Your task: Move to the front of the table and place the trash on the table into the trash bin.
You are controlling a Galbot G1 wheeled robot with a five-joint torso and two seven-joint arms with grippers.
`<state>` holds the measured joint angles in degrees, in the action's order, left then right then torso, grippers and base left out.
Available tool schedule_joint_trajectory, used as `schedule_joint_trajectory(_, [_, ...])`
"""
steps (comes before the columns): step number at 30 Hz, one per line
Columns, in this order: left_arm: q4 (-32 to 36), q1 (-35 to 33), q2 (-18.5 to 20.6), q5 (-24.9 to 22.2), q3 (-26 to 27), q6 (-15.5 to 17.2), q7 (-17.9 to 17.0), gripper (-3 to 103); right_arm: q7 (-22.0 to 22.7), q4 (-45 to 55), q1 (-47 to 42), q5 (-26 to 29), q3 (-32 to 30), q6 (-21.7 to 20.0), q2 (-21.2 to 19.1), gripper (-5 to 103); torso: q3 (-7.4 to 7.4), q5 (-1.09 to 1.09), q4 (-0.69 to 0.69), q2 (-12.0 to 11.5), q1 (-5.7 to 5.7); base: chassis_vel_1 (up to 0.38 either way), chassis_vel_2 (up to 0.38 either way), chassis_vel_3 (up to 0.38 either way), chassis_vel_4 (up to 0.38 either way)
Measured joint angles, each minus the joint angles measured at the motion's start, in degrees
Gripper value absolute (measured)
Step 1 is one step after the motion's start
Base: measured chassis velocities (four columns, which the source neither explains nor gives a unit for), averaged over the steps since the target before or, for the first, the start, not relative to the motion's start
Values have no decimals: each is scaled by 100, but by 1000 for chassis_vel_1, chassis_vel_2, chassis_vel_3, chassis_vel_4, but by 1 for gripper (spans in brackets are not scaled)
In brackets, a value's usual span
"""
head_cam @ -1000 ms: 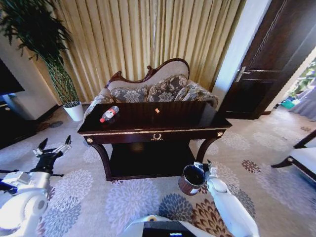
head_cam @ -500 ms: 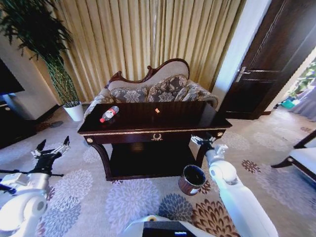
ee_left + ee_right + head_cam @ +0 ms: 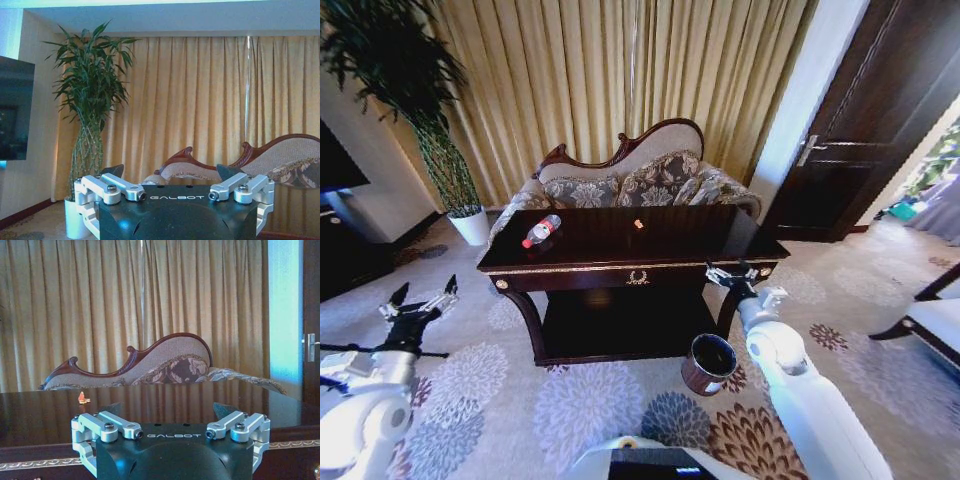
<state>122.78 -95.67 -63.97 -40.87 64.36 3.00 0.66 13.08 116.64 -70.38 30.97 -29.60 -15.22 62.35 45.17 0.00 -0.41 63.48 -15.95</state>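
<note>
The dark glossy table (image 3: 685, 238) stands straight ahead. A clear bottle with a red label (image 3: 541, 230) lies near its left end, and a tiny orange scrap (image 3: 638, 224) sits mid-top toward the back. The round brown trash bin (image 3: 708, 363) stands on the carpet by the table's front right leg. My right gripper (image 3: 731, 270) is open, raised level with the front right edge of the table, above the bin. In the right wrist view its fingers (image 3: 222, 410) point across the table top (image 3: 200, 400) toward the sofa. My left gripper (image 3: 424, 290) hangs open, left of the table.
A carved sofa (image 3: 630, 180) stands right behind the table, with curtains beyond. A tall plant in a white pot (image 3: 470, 225) is at the back left. A dark door (image 3: 860, 130) is at the right and a chair edge (image 3: 930, 320) at the far right.
My right arm has lifted from beside the trash bin up to the table's front right edge. The left gripper has drifted slightly left. The bottle and the scrap have not moved.
</note>
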Motion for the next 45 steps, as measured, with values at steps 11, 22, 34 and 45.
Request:
schedule_joint_trajectory(11, [-40,-45,-27,6,7,-65,33,100,-183,4,-16,-28,18,-5,7,100,0,0,0,0,0,0,0,0,0])
schedule_joint_trajectory(22, [-43,-29,-4,8,11,-65,38,100,-193,9,-27,-44,34,15,6,100,-1,0,1,1,1,-64,67,76,-67])
schedule_joint_trajectory(34, [-69,-19,19,8,3,-49,36,100,-201,-6,-27,-53,34,22,2,100,1,0,0,-2,-3,-238,229,239,-248])
schedule_joint_trajectory(45, [-97,-9,27,4,-12,-42,35,100,-193,-17,-3,-42,64,54,-125,100,2,0,0,-3,-5,-160,150,154,-161])
